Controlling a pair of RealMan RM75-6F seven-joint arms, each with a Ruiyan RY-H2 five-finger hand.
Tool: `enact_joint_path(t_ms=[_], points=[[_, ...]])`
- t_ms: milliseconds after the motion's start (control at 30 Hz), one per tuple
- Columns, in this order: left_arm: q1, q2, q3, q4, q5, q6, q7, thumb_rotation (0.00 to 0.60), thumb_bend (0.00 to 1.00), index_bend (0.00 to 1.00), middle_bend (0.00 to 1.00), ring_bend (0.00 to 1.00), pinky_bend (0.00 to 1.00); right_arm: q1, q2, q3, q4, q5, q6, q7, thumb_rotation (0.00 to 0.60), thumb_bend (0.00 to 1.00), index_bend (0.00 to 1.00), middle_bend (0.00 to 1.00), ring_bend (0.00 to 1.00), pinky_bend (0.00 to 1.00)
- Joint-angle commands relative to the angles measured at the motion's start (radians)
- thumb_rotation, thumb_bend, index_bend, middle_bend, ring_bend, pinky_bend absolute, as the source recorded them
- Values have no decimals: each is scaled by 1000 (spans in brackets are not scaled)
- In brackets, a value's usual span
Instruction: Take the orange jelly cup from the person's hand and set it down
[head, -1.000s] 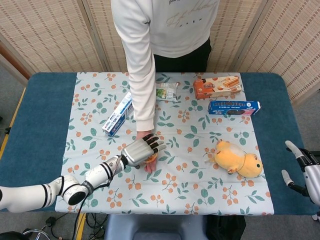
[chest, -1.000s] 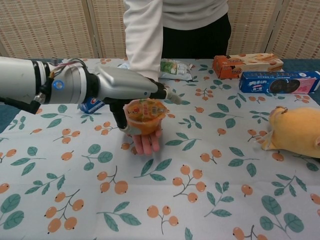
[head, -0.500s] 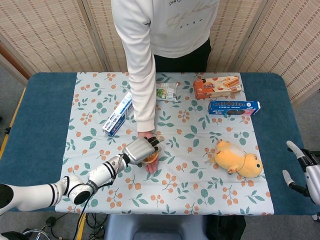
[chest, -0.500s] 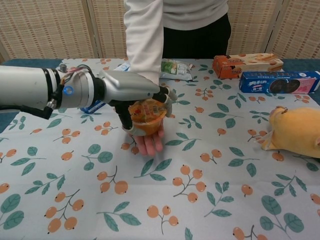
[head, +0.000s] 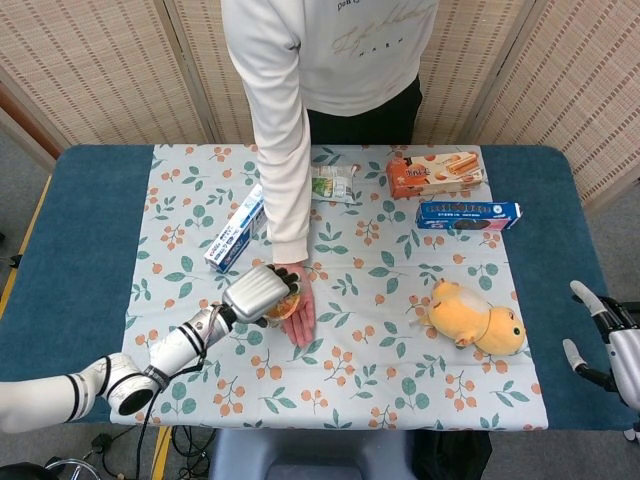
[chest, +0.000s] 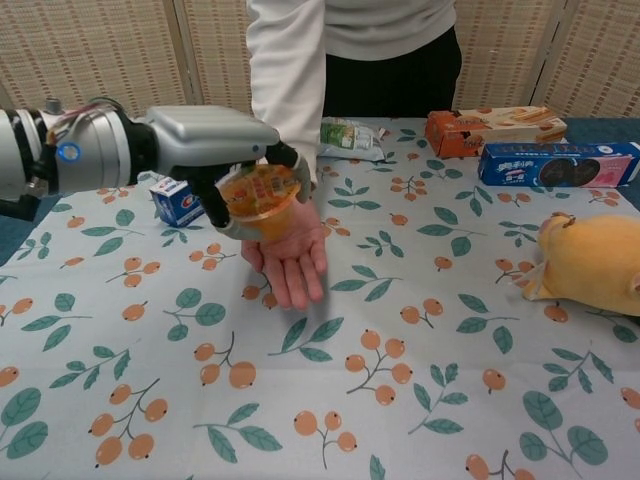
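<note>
The bench (head: 90, 240) carries a cloth printed with orange fruit and leaves (head: 380, 340), and a person in a white top (head: 330, 50) stands at its far side, one arm reaching down over the cloth. The person's hand (chest: 292, 250) lies palm up and flat above the print, fingers stretched toward the robot. A yellow plush toy (head: 475, 318) sits on the cloth toward the robot's right. At the far edge lie an orange biscuit box (head: 435, 172), a blue cookie box (head: 468, 213) just in front of it, a blue and white carton (head: 237, 228) beside the person's sleeve, and a small green packet (head: 333, 187). The left hand (chest: 215, 150) has its fingers wrapped around the orange jelly cup (chest: 258, 197), gripping it tilted just above the heel of the person's palm. The right hand (head: 600, 335) hovers off the bench's near right edge, fingers apart and holding nothing.
</note>
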Motion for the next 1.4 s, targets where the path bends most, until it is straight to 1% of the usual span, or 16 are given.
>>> enact_joint_path(t_ms=[33, 200, 367, 567, 933, 1000, 1033, 1100, 1167, 1200, 1267, 1333, 1400], points=[[48, 68, 23, -58, 34, 59, -18, 600, 309, 432, 275, 384, 681, 1, 0, 1, -1, -1, 0, -1, 600, 383, 98, 243, 195, 411], [101, 144, 64, -104, 55, 94, -10, 600, 308, 431, 275, 384, 681, 6, 2, 2, -7, -9, -1, -5, 600, 383, 98, 243, 195, 411], [133, 159, 109, -95, 57, 80, 12, 600, 309, 429, 275, 384, 680, 10, 1, 2, -11, -13, -6, -8, 600, 383, 98, 243, 195, 411], [157, 117, 136, -25, 47, 58, 23, 600, 309, 429, 275, 384, 679, 12, 5, 4, -19, -15, -4, -16, 600, 383, 98, 243, 195, 411], [172, -6, 142, 118, 37, 28, 40, 600, 309, 429, 275, 384, 679, 7, 13, 1, -30, -13, 2, -25, 600, 383, 98, 243, 195, 411], [176, -18, 144, 136, 31, 27, 64, 600, 309, 408, 272, 381, 675, 6, 14, 1, -31, -13, 2, -26, 600, 383, 98, 243, 195, 411], [177, -20, 145, 138, 21, 22, 81, 600, 309, 370, 252, 360, 658, 5, 15, 1, -31, -12, 2, -27, 600, 383, 98, 243, 195, 411], [178, -16, 141, 126, -16, 4, 121, 600, 309, 222, 166, 254, 573, 5, 16, 1, -32, -11, 2, -26, 600, 383, 98, 243, 195, 411], [183, -10, 134, 107, -50, 1, 155, 600, 309, 48, 49, 107, 429, 5, 15, 1, -32, -11, 2, -26, 600, 383, 98, 243, 195, 411], [185, -6, 132, 97, -62, 2, 168, 600, 306, 18, 18, 61, 379, 6, 15, 1, -31, -12, 1, -26, 600, 383, 98, 243, 195, 411], [190, 9, 126, 68, -90, 7, 193, 600, 294, 0, 0, 11, 306, 7, 14, 2, -31, -12, 0, -25, 600, 383, 98, 243, 195, 411], [198, 25, 120, 42, -110, 22, 209, 600, 281, 0, 0, 0, 252, 8, 14, 3, -30, -12, 1, -24, 600, 384, 98, 243, 195, 411], [213, 47, 111, 10, -134, 48, 219, 600, 276, 0, 0, 0, 231, 7, 13, 3, -28, -11, 1, -22, 600, 383, 98, 243, 194, 411]])
